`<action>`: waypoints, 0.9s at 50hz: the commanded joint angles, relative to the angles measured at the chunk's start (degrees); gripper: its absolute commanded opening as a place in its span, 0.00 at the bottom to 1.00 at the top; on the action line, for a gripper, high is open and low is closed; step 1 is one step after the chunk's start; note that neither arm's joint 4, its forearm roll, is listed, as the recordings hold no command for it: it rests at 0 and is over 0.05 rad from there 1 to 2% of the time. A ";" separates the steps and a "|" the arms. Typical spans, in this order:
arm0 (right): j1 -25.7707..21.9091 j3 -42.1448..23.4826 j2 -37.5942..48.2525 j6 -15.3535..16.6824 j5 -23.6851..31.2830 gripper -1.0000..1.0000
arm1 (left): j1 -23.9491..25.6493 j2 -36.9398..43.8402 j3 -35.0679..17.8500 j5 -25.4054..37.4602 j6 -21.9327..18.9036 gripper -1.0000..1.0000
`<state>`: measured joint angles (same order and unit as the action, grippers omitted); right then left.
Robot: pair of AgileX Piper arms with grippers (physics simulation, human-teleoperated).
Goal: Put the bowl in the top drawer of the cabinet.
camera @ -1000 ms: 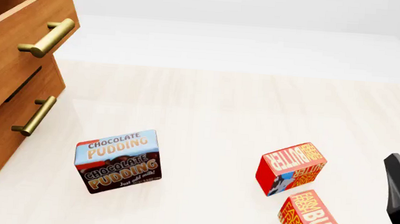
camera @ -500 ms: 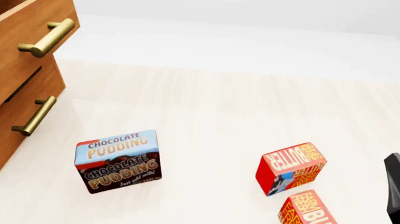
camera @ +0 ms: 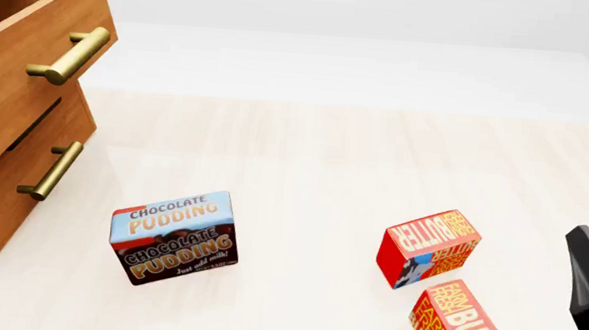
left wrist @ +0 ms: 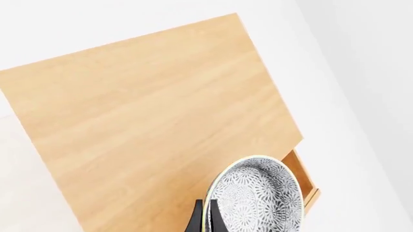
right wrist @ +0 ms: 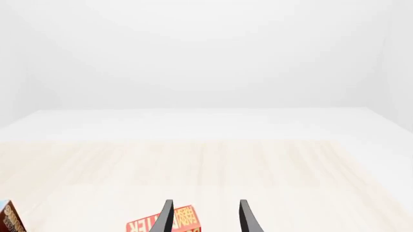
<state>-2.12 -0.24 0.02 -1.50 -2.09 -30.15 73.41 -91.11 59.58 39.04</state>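
Left hand (left wrist: 206,223) clamped on patterned round bowl (left wrist: 257,196) (above smooth wooden cabinet (left wrist: 154,121)); right hand (right wrist: 204,217) parted.

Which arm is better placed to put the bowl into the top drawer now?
Left. Its gripper grips the bowl above the cabinet, near the open top drawer. The right gripper is open near the butter boxes.

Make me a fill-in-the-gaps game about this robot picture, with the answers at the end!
1. The left gripper holds the patterned ____.
2. The bowl hangs above the wooden ____.
3. The box nearest the cabinet says chocolate ____.
4. The two red boxes, and, say ____.

Answers: bowl; cabinet; pudding; butter
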 commanded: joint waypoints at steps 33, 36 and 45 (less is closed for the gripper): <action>0.16 -0.01 0.00 0.08 -0.13 1.00 | -3.85 4.67 -9.61 3.37 -5.14 1.00; 0.17 0.00 0.00 0.02 -0.15 1.00 | -3.26 4.09 -9.74 3.46 -5.13 1.00; 0.12 0.00 0.00 -0.03 -0.25 1.00 | -2.33 3.35 -11.10 4.96 -5.63 1.00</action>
<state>-1.99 -0.25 0.02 -1.48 -2.24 -32.81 76.80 -99.81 62.59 34.54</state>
